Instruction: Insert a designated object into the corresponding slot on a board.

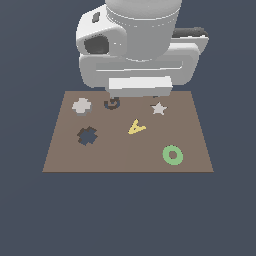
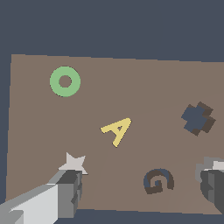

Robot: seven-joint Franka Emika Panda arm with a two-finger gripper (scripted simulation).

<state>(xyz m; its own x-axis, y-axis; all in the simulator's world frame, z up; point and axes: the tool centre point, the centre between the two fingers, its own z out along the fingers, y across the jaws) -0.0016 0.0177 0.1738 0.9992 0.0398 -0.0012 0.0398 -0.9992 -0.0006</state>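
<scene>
The pale grey cross piece (image 1: 81, 106) lies flat on the brown board (image 1: 125, 160), near its back edge on the exterior view's left. The dark cross-shaped slot (image 1: 87, 135) is just in front of it and holds nothing. My gripper (image 1: 133, 96) hovers over the board's back edge, to the cross's right, open and holding nothing. In the wrist view the slot (image 2: 198, 118) shows in full. Only a pale sliver of the cross (image 2: 211, 164) shows there, behind one finger. The gripper (image 2: 140, 192) straddles the G mark (image 2: 159, 180).
A pale grey star (image 1: 158, 108), a yellow letter A (image 1: 136, 127) and a green ring (image 1: 172, 155) lie on the board's middle and right. The dark curled G mark (image 1: 112, 104) sits between cross and star. One finger (image 2: 65, 192) is close to the star (image 2: 73, 163).
</scene>
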